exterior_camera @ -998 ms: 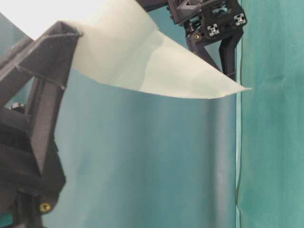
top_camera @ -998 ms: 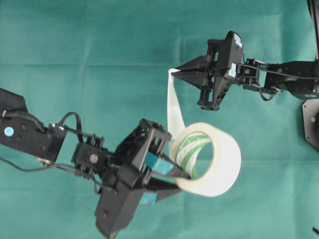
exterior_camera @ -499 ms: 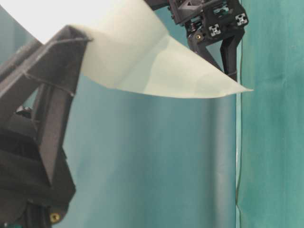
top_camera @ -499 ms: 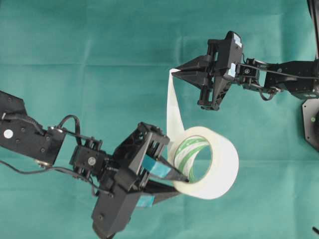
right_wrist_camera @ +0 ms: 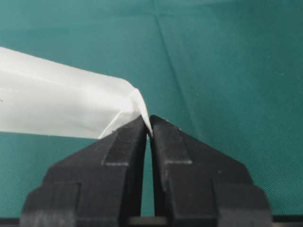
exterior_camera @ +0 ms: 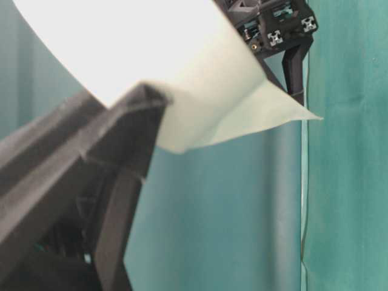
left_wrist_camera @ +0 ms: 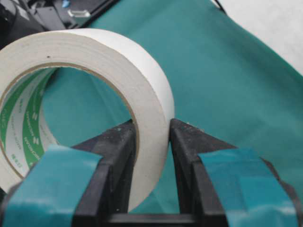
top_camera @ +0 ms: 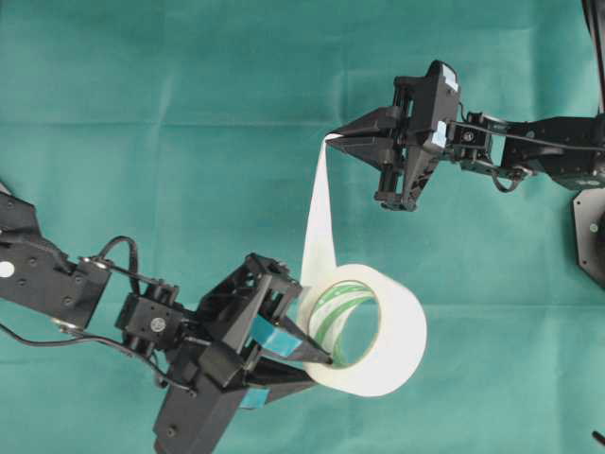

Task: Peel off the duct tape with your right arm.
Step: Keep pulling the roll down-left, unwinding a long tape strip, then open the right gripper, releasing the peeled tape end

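The right hand (top_camera: 333,140) pinches the tape's (top_camera: 378,322) thin, floppy end; the left hand (top_camera: 317,348) clamps the stiff, light roll's wall. Hold the end near its tip.

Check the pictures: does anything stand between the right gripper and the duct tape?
Nothing visible does. The right gripper is already shut on the loose end of the duct tape, while the left gripper clamps the roll's wall.
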`<state>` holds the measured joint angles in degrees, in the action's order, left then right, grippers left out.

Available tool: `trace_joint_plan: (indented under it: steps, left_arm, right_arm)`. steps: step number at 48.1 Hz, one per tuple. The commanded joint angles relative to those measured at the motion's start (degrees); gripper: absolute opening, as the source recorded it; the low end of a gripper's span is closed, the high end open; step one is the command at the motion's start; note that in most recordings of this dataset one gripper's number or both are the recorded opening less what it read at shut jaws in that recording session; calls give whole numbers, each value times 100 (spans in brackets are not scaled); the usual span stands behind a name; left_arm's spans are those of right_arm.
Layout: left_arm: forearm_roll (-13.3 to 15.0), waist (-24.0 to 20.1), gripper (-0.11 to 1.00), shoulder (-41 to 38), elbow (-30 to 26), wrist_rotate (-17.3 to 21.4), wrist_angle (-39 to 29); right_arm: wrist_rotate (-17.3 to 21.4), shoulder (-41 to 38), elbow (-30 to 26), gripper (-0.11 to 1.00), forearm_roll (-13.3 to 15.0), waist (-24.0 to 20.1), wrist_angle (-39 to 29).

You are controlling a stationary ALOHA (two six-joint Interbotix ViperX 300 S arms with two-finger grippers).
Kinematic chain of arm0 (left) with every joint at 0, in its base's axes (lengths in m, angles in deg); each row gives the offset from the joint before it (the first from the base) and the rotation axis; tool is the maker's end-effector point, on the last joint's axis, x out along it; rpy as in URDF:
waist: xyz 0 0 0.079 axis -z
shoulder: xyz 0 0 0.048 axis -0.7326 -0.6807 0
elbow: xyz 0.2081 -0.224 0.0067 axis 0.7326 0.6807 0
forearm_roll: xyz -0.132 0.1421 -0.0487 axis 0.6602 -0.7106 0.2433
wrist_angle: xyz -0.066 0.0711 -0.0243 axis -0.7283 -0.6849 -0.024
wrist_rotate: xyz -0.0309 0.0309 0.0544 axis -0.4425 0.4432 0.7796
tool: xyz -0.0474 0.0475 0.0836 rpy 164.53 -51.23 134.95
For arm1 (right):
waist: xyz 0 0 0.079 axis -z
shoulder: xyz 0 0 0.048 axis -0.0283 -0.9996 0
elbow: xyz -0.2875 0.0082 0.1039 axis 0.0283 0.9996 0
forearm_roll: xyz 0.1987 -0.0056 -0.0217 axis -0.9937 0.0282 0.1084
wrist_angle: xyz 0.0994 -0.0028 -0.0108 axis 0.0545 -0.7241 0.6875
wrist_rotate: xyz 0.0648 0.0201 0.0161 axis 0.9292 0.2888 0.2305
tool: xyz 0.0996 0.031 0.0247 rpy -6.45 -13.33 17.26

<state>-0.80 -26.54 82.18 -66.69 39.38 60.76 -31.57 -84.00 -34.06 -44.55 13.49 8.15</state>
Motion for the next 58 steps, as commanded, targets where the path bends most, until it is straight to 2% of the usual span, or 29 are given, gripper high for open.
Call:
trace_joint_plan:
  steps: [1, 20, 32, 58]
  left_arm:
    - [44, 404, 20, 352, -105, -70, -18]
    - [44, 396, 20, 571, 193, -369, -316]
    - [44, 229, 20, 642, 281, -633, -598]
    - [44, 193, 20, 633, 264, -633, -589]
  right_arm:
    - [18, 53, -9, -9, -44, 378, -35]
    - [26, 62, 9, -9, -18, 378, -44]
    - [53, 53, -18, -9, 70, 360, -167]
    - [62, 62, -53, -9, 167, 290, -167]
